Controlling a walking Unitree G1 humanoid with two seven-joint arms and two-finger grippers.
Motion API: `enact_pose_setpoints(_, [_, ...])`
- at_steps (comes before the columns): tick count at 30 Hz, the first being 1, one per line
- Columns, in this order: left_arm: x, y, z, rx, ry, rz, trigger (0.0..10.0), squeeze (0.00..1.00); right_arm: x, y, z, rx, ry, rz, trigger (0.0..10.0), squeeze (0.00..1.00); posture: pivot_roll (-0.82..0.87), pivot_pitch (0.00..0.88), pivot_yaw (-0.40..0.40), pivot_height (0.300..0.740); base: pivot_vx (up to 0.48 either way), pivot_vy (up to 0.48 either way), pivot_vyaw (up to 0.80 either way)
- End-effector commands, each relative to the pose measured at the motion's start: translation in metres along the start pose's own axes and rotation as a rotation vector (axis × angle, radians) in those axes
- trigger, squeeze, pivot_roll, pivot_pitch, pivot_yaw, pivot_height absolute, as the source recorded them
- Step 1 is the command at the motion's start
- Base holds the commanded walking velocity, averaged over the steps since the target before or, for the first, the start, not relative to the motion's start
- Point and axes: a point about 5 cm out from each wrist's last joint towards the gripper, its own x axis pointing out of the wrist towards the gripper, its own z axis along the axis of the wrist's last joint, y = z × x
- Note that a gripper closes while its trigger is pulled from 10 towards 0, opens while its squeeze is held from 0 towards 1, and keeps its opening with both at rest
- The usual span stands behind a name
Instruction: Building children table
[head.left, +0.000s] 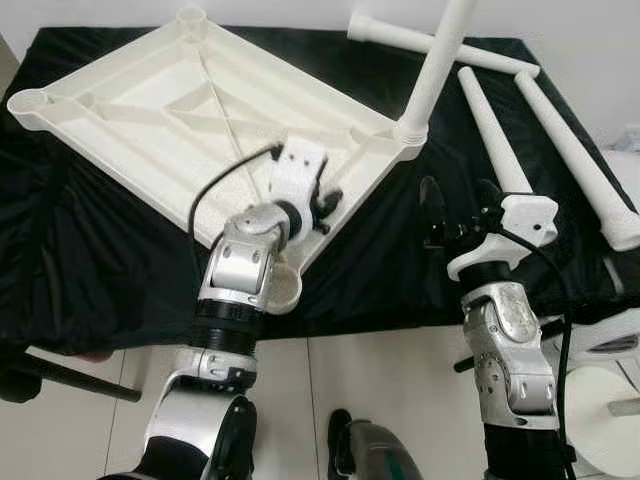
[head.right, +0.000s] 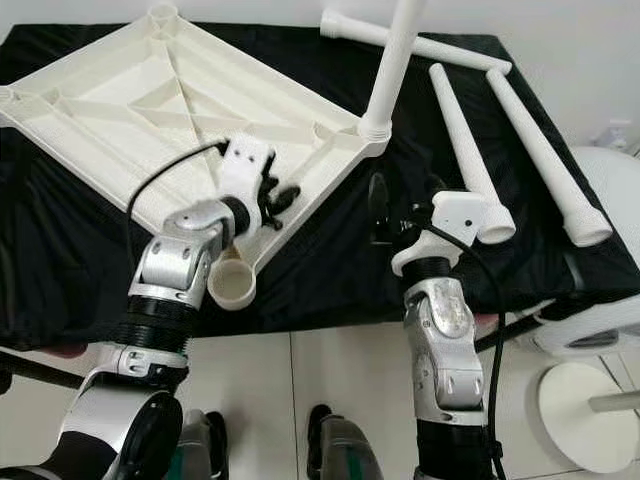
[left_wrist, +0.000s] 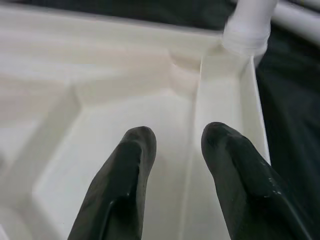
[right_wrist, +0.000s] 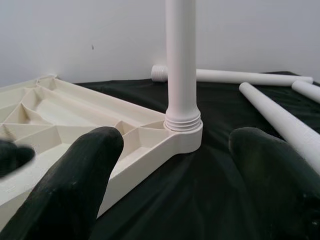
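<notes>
A white tabletop (head.left: 150, 100) lies upside down on a black cloth. One white leg (head.left: 435, 70) stands upright in its right corner socket (head.left: 410, 130). My left gripper (head.left: 326, 208) sits at the tabletop's near right edge. Its black fingers (left_wrist: 125, 170) are open near the rim wall (left_wrist: 196, 115). My right gripper (head.left: 458, 205) hovers open over the cloth, just short of the upright leg (right_wrist: 181, 60) and apart from it. Nothing lies between its fingers (right_wrist: 75, 180).
Three loose white legs lie on the cloth: two side by side at the right (head.left: 495, 120) (head.left: 575, 150), and one across the back (head.left: 440, 45). An empty socket (head.left: 285, 285) lies just inside the cloth's near edge. A white round stand (head.left: 615, 400) is on the floor at the right.
</notes>
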Motion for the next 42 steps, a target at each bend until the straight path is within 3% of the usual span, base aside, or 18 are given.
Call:
enact_pose_setpoints(1, [-0.007, -0.014, 0.009, 0.022, -0.065, -0.159, 10.0, 0.00, -0.004, -0.001, -0.004, -0.009, 0.019, -0.004, 10.0, 0.00, -0.03, 0.155, -0.022, 0.740, 0.000, 0.000, 0.00])
enact_pose_setpoints(5, [-0.014, -0.005, 0.017, 0.085, -0.092, -0.166, 10.0, 0.00, -0.004, -0.002, -0.008, -0.015, 0.032, -0.007, 10.0, 0.00, -0.03, 0.154, -0.024, 0.740, 0.000, 0.000, 0.00])
enact_pose_setpoints(11, [-0.016, 0.012, 0.010, 0.103, -0.072, -0.080, 10.0, 0.00, -0.003, -0.001, -0.009, -0.015, 0.035, -0.001, 10.0, 0.00, -0.02, 0.152, -0.031, 0.740, 0.000, 0.000, 0.00])
enact_pose_setpoints(16, [-0.018, 0.013, 0.009, 0.095, -0.069, -0.067, 10.0, 0.00, -0.003, -0.001, -0.009, -0.014, 0.035, 0.002, 10.0, 0.00, -0.02, 0.150, -0.032, 0.740, 0.000, 0.000, 0.00])
enact_pose_setpoints(17, [-0.019, 0.013, 0.006, 0.074, -0.068, -0.062, 10.0, 1.00, -0.002, -0.001, -0.009, -0.012, 0.034, 0.004, 10.0, 0.00, -0.02, 0.147, -0.032, 0.740, 0.000, 0.000, 0.00])
enact_pose_setpoints(22, [-0.025, 0.011, -0.001, 0.038, -0.064, -0.076, 10.0, 1.00, -0.001, 0.000, -0.011, -0.011, 0.033, 0.009, 10.0, 0.00, -0.02, 0.142, -0.032, 0.740, 0.000, 0.000, 0.00])
enact_pose_setpoints(28, [-0.029, 0.021, -0.002, 0.090, -0.105, 0.005, 10.0, 0.96, 0.001, 0.000, -0.014, -0.015, 0.038, 0.011, 10.0, 0.00, -0.01, 0.138, -0.036, 0.740, 0.000, 0.000, 0.00])
enact_pose_setpoints(29, [-0.032, 0.026, -0.001, 0.105, -0.116, 0.027, 10.0, 0.00, 0.001, -0.001, -0.015, -0.018, 0.040, 0.009, 10.0, 0.00, -0.01, 0.135, -0.039, 0.740, 0.000, 0.000, 0.00])
enact_pose_setpoints(36, [-0.040, 0.035, 0.001, 0.121, -0.127, 0.037, 10.0, 0.00, 0.005, -0.005, -0.019, -0.027, 0.043, 0.006, 10.0, 0.00, 0.00, 0.126, -0.048, 0.740, 0.000, 0.000, 0.00])
enact_pose_setpoints(39, [-0.050, 0.050, -0.007, 0.222, -0.068, 0.079, 10.0, 0.00, 0.008, -0.005, -0.022, -0.029, 0.050, 0.013, 10.0, 0.00, 0.01, 0.121, -0.052, 0.740, 0.000, 0.000, 0.00])
enact_pose_setpoints(40, [-0.050, 0.050, -0.007, 0.222, -0.068, 0.079, 10.0, 0.00, 0.008, -0.005, -0.022, -0.029, 0.050, 0.013, 10.0, 0.00, 0.01, 0.121, -0.052, 0.740, 0.000, 0.000, 0.00])
enact_pose_setpoints(42, [-0.059, 0.063, -0.019, 0.279, 0.008, 0.105, 10.0, 0.00, 0.010, -0.006, -0.025, -0.030, 0.060, 0.014, 10.0, 0.00, 0.02, 0.118, -0.060, 0.740, 0.000, 0.000, 0.00])
